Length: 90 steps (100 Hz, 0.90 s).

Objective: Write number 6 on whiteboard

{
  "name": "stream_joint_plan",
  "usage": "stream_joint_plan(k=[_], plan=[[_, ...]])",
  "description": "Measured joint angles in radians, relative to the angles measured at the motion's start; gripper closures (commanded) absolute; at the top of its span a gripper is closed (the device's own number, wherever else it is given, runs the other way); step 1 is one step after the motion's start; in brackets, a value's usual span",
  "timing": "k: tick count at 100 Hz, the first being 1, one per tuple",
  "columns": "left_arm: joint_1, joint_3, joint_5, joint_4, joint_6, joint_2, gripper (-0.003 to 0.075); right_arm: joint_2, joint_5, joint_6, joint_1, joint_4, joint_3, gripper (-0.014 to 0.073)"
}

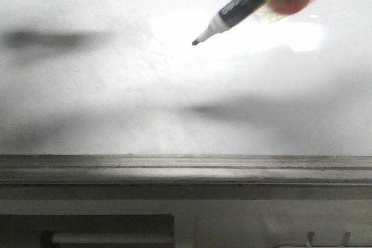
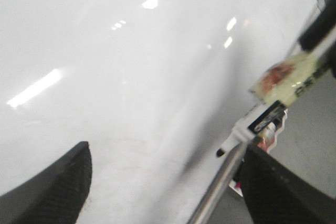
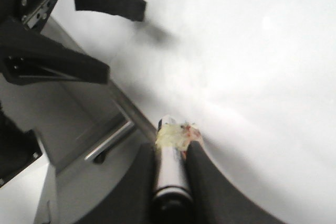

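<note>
Front view: marker (image 1: 256,4) enters from upper right, cap off, black tip pointing down-left and hanging just over the whiteboard (image 1: 87,108); tip and its shadow lie apart, so I judge no contact yet. No black stroke of a 6 shows anywhere on the board in any view; only faint grey smudges, a bright glare patch and the grey bottom rail (image 1: 186,169). Right wrist view: right tool (image 3: 173,171) clamped on the marker barrel, both fingers (image 3: 207,182) pressed to its sides, a yellowish tape wrap with a red blot just ahead of the grip. Left tool (image 2: 168,182) in its own wrist view: two dark pads spread wide with nothing held between them; the same tool shows as two separated black fingers in the right wrist view, idle, near the rail. Judgement: step in hand is the approach, before writing begins; none of the digit is drawn. Next move calls for lowering the tip until it just touches the board, then holding light, even pressure through a long curved upper stroke closing into a loop. Risk, as I read it: glossy surface and angled marker may let the tip skip or slip within the grip.
</note>
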Motion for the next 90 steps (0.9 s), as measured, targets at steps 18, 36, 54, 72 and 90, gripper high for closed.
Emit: stream_joint_plan(k=[18,36,54,72,90], plan=[[0.057,0.153,-0.135,-0.085,0.0,-0.218,0.0255,-0.12,-0.137,-0.001,0.0,0.007,0.032,0.0638],[0.061,0.279,-0.229,-0.112,0.0,-0.403,0.0293,-0.089,-0.215,-0.006,0.0,0.012,0.032,0.0638],[0.061,0.332,-0.256,-0.117,0.0,-0.487,0.0301,0.0,-0.263,-0.087,0.0,0.077,0.019,0.0638],[0.061,0.338,-0.259,-0.117,0.0,-0.493,0.0301,0.097,-0.29,-0.221,0.0,0.209,-0.026,0.0638],[0.061,0.338,-0.26,-0.117,0.0,-0.493,0.0301,0.2,-0.231,-0.24,0.002,0.247,-0.052,0.0638]])
